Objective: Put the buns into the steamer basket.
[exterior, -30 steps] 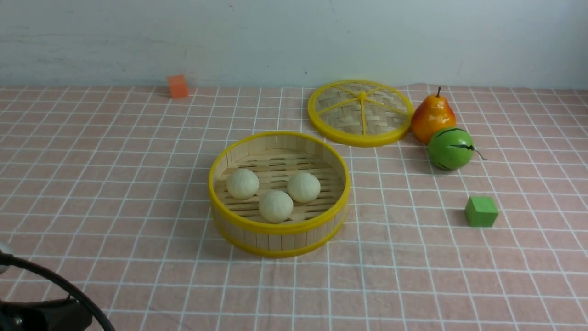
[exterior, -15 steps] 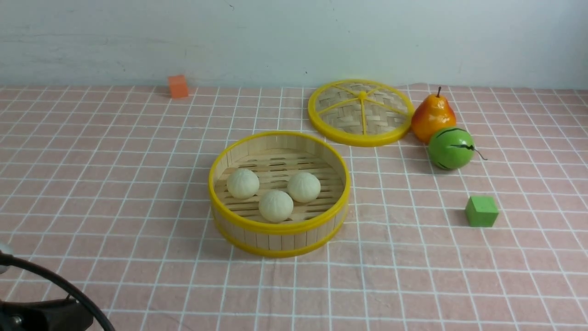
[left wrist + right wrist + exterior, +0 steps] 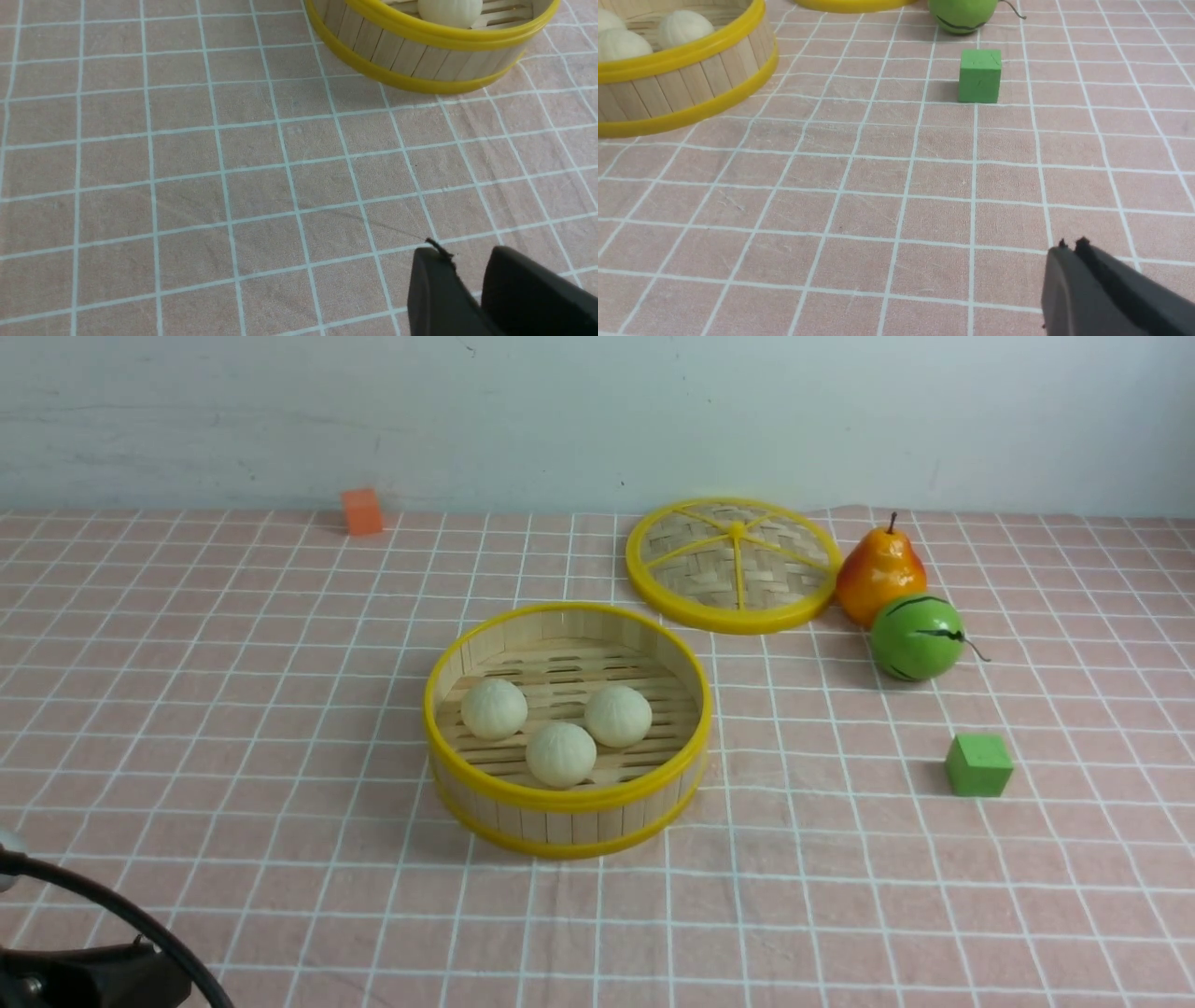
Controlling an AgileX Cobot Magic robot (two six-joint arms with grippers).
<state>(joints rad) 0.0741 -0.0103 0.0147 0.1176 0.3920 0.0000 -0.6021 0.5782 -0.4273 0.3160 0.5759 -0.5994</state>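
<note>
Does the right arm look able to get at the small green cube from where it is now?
Probably yes. The green cube sits alone on the pink checked cloth, with bare cloth between it and the right gripper, whose jaws are shut and would need to open first.

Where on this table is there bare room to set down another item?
Bare cloth spreads left of the steamer basket out to the orange block, and across the near strip before it. Crowded: back right, where the woven lid, pear and green melon cluster, green cube nearby.
</note>
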